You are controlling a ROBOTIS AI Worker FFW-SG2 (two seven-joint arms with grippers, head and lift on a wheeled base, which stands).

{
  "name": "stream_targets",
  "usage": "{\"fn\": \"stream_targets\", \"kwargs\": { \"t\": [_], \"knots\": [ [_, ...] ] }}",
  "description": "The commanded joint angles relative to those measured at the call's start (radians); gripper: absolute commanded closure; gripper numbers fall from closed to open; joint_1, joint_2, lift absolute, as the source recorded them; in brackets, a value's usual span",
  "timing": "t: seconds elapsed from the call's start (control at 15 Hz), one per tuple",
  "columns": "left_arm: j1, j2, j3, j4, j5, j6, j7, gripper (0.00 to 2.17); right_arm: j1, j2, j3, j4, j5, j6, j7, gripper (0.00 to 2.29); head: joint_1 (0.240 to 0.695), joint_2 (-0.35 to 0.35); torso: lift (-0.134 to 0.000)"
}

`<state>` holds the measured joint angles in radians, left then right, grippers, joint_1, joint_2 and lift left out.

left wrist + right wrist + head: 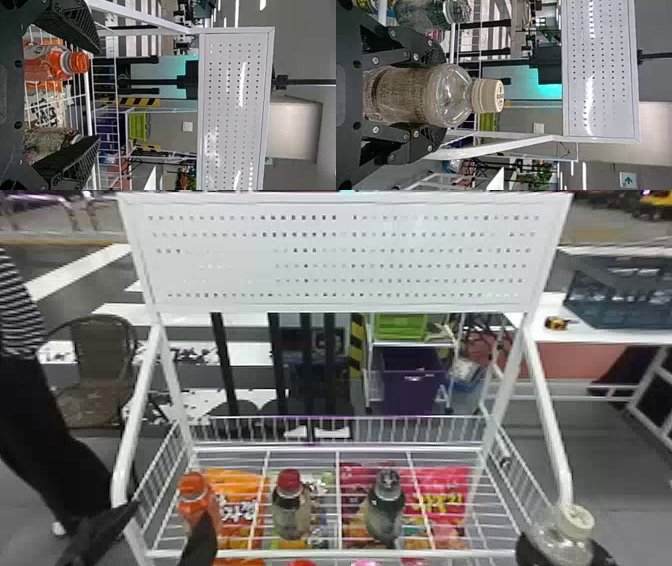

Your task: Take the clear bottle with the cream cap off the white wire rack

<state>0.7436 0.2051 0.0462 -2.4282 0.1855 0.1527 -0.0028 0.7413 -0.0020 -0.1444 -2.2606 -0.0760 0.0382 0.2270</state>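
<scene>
Clear bottle (560,541) w/ cream cap (486,95) is in the R gripper (561,544), at the front R corner of the white wire rack (330,553), just outside its R side bar in head view. Long axis approx. vert., cap end up; in R wrist view it runs straight out along the fingers, neck & cap past the tips. Fingers close on the body, one each side. Base hidden, can't tell what's under it. Next along the rack, R to L: dark-capped bottle (385,510), then red-capped bottle (292,510), then orange bottle (192,500) nr the L end, all 3 upright, caps up. L gripper (170,510) is at the front L of the rack, fingers wide apart, nothing btw them in grip; one finger overlaps the orange bottle in head view, can't tell if touching. Under the wires: orange bag (235,485) at L, pink bag (445,490) at R, other colourful packs (320,535) btw. White perforated board (340,265) stands above the rack's back on the frame posts. Bkgd, beyond the rack: green crate (400,327) over purple bin (412,385), chair (102,355) at L, grey-blue crate (620,292) on a white table (575,335) at R.
</scene>
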Motion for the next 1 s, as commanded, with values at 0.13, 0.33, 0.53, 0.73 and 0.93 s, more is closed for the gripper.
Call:
{"fn": "stream_targets", "kwargs": {
  "t": [0.13,0.33,0.53,0.73,0.93],
  "knots": [
    [-0.003,0.0,-0.014,-0.003,-0.003,0.006,0.001,0.13,0.069,0.003,-0.023,-0.053,-0.024,-0.03,-0.002,1.32,0.499,0.0,0.0],
    [-0.001,0.0,-0.019,-0.008,-0.004,0.006,0.001,0.13,0.07,0.003,-0.023,-0.068,-0.025,-0.024,0.0,1.32,0.499,0.0,0.0],
    [0.0,0.002,-0.017,-0.012,-0.004,0.003,0.001,0.13,0.07,0.003,-0.02,-0.074,-0.025,-0.017,0.0,1.32,0.499,0.0,0.0],
    [0.0,0.002,-0.019,-0.017,-0.004,0.009,0.001,0.13,0.072,0.003,-0.021,-0.079,-0.027,-0.008,0.0,1.32,0.499,0.0,0.0],
    [0.003,0.002,-0.019,-0.022,-0.004,0.012,0.001,0.13,0.078,0.003,-0.023,-0.083,-0.027,0.004,0.0,1.32,0.499,0.0,0.0]
  ]
}}
